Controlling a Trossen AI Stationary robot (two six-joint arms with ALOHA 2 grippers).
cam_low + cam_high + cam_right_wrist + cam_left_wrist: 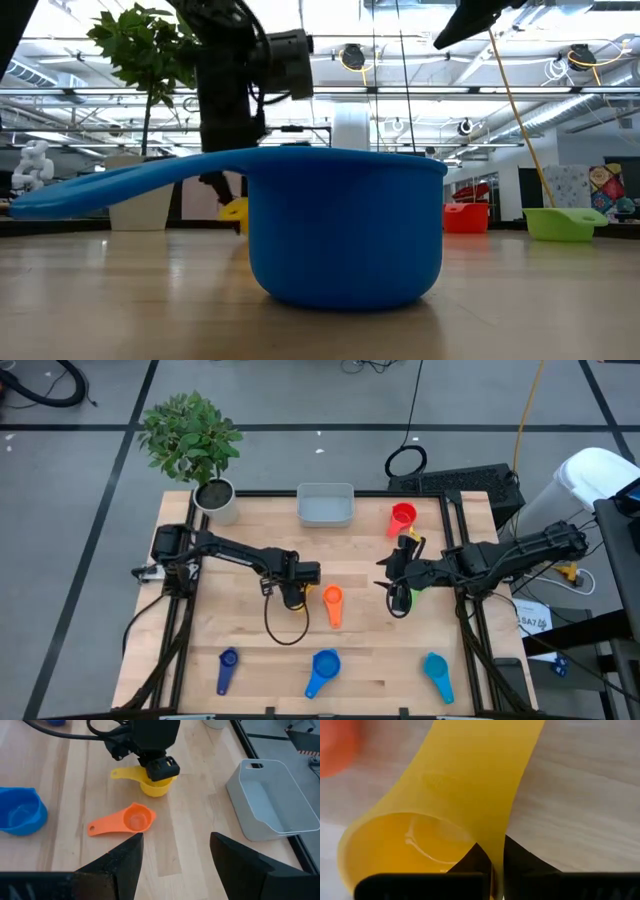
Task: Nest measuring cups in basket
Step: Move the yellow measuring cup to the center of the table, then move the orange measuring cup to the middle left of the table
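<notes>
From above, the left hand [293,594] is sitting mid-surface clamped on the yellow cup [152,782], the orange cup [333,605] just beside it, while the right hand [398,592] is hanging released over the green cup [401,601], and the basket [325,504] is lying empty well beyond both. At surface level the bright blue cup [340,225] is filling the shot, untouched. The left wrist is showing fingers [470,862] pinching the yellow rim; the right wrist is confirming nothing is nested yet, with orange and bright blue [227,665] cups lying scattered.
</notes>
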